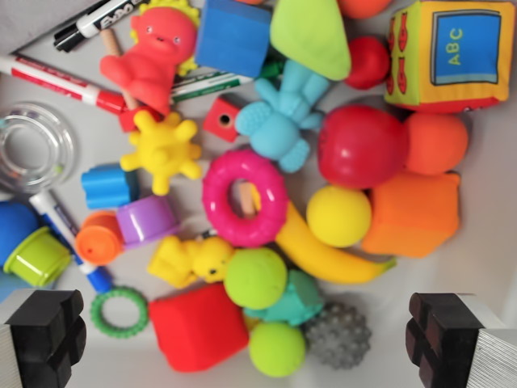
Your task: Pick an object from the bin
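I look straight down into a white bin (485, 267) packed with toys. My gripper (246, 343) hangs open above it, one black fingertip (48, 331) at the lower left and the other at the lower right, with nothing between them. Under the gap lie a red block (198, 327), two green balls (255, 278) and a grey spiky ball (339, 335). Mid-frame sit a pink ring (245, 197), a yellow banana (323, 255), a yellow ball (338, 216) and a red apple (361, 145).
A soft ABC cube (452, 52) fills the top right corner. Markers (60, 81) and a clear ring (32, 145) lie along the wrist view's left. A light blue figure (283, 117), a yellow spiky toy (164, 149) and an orange block (412, 214) crowd the middle.
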You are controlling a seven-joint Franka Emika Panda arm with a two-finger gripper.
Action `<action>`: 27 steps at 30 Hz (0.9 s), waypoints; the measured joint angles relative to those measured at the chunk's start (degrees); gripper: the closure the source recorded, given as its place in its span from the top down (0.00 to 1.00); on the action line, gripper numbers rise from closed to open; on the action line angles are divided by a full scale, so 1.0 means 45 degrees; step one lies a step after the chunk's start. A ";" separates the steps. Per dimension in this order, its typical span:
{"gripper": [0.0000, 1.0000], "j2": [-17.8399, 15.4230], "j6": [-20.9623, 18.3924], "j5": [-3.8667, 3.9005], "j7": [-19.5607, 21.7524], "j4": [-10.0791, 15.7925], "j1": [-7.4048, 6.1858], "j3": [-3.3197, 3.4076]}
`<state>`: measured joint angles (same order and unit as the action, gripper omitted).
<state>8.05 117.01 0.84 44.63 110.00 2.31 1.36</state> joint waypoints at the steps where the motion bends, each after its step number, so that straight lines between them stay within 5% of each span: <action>1: 1.00 0.0000 0.0000 0.0000 0.0000 0.0000 0.0000 0.0000; 27: 1.00 0.0035 0.0243 0.0000 0.0148 0.0247 -0.0022 -0.0037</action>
<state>8.21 118.11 0.84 45.30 111.11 2.22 1.20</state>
